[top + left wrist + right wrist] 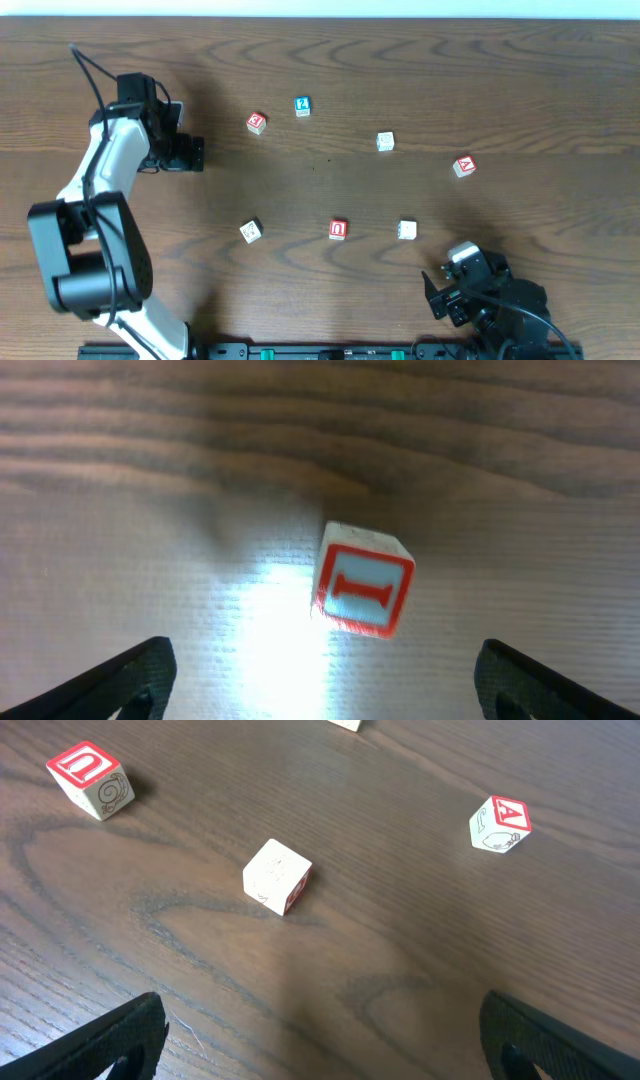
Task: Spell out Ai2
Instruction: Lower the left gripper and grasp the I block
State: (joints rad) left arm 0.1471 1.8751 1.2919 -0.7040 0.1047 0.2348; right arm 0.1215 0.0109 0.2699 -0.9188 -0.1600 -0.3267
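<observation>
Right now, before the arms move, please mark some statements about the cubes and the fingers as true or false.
1. The left fingers are shut on the I cube. False: they stand wide open, and the cube lies on the table ahead of them, untouched.
2. The right fingers hold nothing. True.
3. The A cube touches the 2 cube. False: they lie far apart.
4. A pale cube lies between the U cube and the A cube. True.
</observation>
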